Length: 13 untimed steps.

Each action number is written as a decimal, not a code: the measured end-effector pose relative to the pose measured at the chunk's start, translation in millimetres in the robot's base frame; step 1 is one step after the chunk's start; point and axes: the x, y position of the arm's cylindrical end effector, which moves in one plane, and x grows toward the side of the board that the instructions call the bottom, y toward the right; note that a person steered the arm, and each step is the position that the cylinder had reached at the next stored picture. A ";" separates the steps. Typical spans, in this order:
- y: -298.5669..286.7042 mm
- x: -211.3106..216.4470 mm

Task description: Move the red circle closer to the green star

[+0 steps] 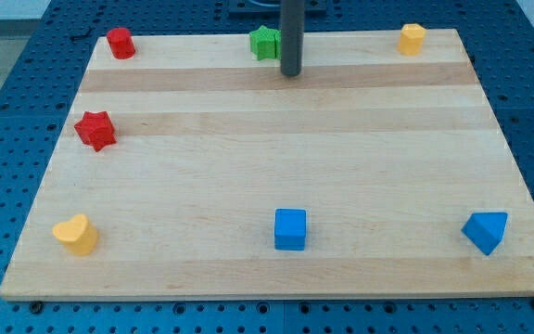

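Note:
The red circle (120, 43) is a short red cylinder at the board's top left corner. The green star (265, 43) sits at the top edge near the middle, with another green block just to its right mostly hidden by the rod. My tip (291, 73) rests on the board just to the right of and slightly below the green star, close to it. The red circle lies far to the left of my tip, with bare board between it and the green star.
A red star (95, 130) lies at the left edge. A yellow pentagon-like block (412, 38) sits at the top right. A yellow heart (76, 234), a blue cube (290, 229) and a blue triangle (486, 231) line the bottom. The wooden board (276, 167) lies on a blue pegboard.

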 end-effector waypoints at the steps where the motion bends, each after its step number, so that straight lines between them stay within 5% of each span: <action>1: -71.8 11.6; 3: -281.1 38.4; 4: -305.0 35.0; 9: -256.6 -97.9; 11: -169.6 -87.8; 13: -223.0 -79.5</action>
